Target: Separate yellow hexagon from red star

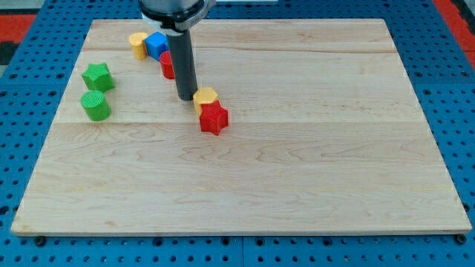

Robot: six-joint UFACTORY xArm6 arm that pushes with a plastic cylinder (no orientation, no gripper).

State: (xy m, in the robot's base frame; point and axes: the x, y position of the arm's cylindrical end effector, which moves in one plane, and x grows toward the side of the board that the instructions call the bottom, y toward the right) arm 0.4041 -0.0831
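Observation:
The yellow hexagon [205,97] lies near the board's middle, touching the red star [214,117] just below and to its right. My tip [185,98] rests on the board right beside the hexagon's left side, very close to it or touching it. The rod runs up to the arm at the view's top.
A red block [167,65] is partly hidden behind the rod. A blue block [156,45] and a yellow block [137,44] sit at the top left. A green star [97,76] and a green cylinder [96,106] lie at the left. The wooden board [312,148] ends on a blue pegboard.

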